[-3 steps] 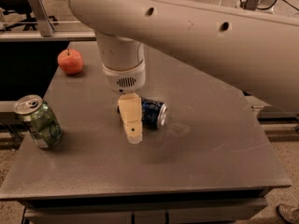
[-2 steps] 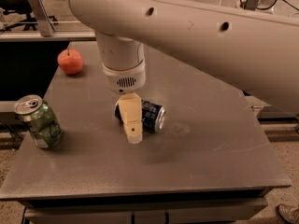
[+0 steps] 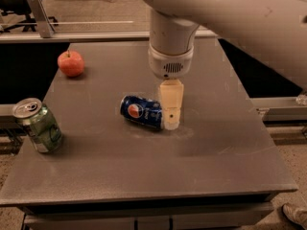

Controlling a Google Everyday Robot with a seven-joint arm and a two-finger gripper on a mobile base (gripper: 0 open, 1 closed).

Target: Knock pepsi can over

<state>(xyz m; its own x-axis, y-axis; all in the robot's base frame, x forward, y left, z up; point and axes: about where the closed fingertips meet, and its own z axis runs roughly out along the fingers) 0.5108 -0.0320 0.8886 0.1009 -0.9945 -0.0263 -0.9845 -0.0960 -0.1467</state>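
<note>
The pepsi can (image 3: 141,111) is seen lying on its side near the middle of the table (image 3: 230,143), its long axis running roughly across the view. It is placed just beside the gripper (image 3: 171,121), toward the green can (image 3: 37,126) (contact cannot be confirmed). Whether the gripper is clenched or released cannot be told. Against a second ago, the gripper is shifted across to the can's other side; the can is toppled in both.

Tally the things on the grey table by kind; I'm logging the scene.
Drink cans: 2 (dark blue aluminium pepsi can, lying on its side; green aluminium can, standing)
Red round apple: 1
Total: 3 on the grey table. The cream gripper hangs close beside the pepsi can.
</note>
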